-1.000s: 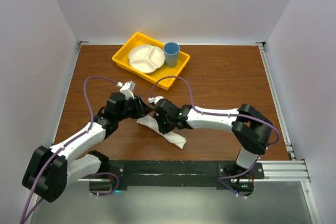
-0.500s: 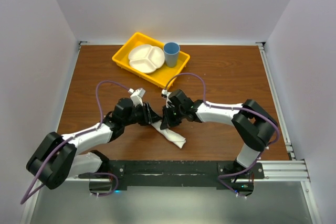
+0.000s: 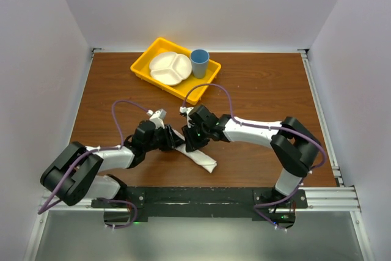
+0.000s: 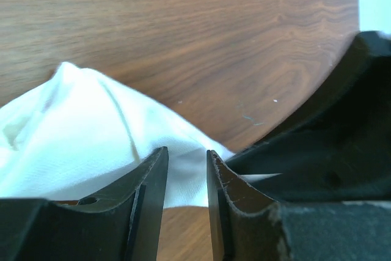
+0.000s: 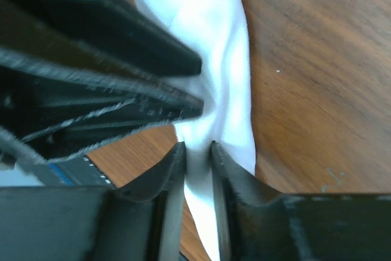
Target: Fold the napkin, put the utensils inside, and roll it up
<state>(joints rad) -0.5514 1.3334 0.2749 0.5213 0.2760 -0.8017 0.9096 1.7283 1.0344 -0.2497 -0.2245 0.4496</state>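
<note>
Brown wood-grain table [image 3: 263,90] fills the booth between plain white walls. At its far side a yellow tray [image 3: 160,83] holds a white divided plate [image 3: 170,67] and a blue cup [image 3: 199,63], well apart from the work.

We find the napkin [image 3: 203,159] near the front middle of the table. It is gathered into a narrow white strip lying on a slant, and both arms meet at its far-left end. The knife shows in none of our views, so we judge it is wrapped inside the strip.

Our right claw [image 5: 198,146] is narrow, with a pucker of cloth drawn up between its fingers, but it is opening to let go of the napkin. Our left claw [image 4: 186,154] is also narrow, with white cloth showing in the gap. From that low angle we cannot tell whether it pinches the cloth or merely stands over it.

We judge the rolling to be well along, and the risks come from crowding. The two claws sit just beside each other at one end, so a small sideways move could knock them together. If one lets go while the other pulls, the thin cloth may spring loose. The strip could also be dragged across the table and tip the knife out of its open end.
</note>
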